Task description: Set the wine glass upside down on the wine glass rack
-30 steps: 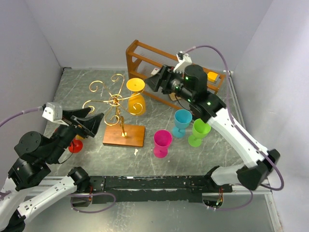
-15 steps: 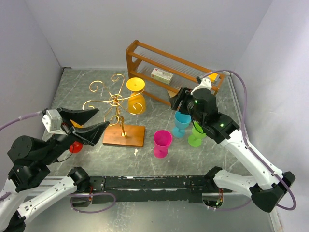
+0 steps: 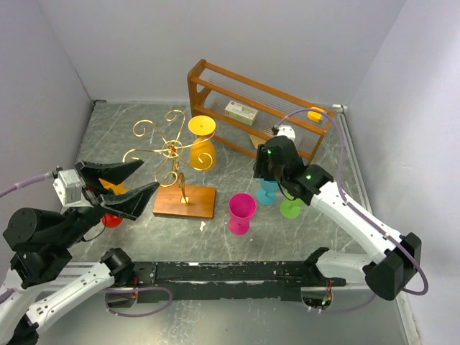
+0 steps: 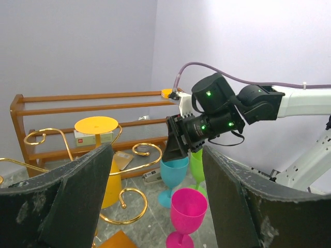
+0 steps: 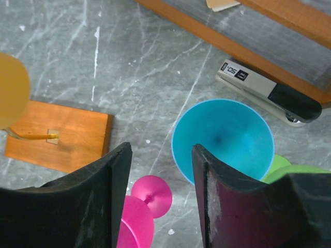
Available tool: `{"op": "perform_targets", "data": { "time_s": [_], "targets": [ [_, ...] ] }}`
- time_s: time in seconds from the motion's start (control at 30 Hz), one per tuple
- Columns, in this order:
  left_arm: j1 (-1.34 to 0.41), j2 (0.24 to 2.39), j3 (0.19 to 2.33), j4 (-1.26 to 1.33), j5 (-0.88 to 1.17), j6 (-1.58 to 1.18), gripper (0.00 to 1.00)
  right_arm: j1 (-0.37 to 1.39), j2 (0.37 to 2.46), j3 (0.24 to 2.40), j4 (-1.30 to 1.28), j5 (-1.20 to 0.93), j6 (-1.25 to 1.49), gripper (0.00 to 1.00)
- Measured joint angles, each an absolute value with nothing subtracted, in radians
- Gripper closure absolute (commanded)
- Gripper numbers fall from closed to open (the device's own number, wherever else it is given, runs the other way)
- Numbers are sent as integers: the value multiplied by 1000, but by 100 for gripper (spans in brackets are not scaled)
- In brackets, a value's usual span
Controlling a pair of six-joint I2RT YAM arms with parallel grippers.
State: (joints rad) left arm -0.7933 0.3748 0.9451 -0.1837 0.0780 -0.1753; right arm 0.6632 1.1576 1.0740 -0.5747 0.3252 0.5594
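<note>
Grey marbled tabletop [image 3: 108, 123], wine glass rack [image 3: 192, 202] on it, lilac walls [image 3: 129, 43].

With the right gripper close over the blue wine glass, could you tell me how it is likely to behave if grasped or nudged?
The blue wine glass looks like light, stiff plastic, so it probably won't break. Standing upright on a thin stem with a wide bowl, it may tip easily if nudged.

left claw [image 3: 146, 177] spread and level; right claw [image 5: 161, 150] spread, pointing down.
</note>
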Motion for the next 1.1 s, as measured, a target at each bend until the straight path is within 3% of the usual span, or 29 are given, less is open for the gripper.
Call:
{"op": "perform_targets", "data": {
  "time_s": [0.13,0.67,0.73,0.8,1.1],
  "targets": [
    [-793,384,946,-182,89,-171,19,663,1197,1070,-576,326,545,62],
    [-793,434,951,-162,118,-171,19,663,1293,1069,-603,352,516,80],
    [-793,436,951,-157,145,-171,20,663,1297,1069,-603,352,513,86],
    [-793,439,951,-152,174,-171,21,663,1302,1069,-603,352,508,100],
    [-793,481,955,-126,227,-188,18,663,1255,1069,-577,331,496,100]
  ]
}}
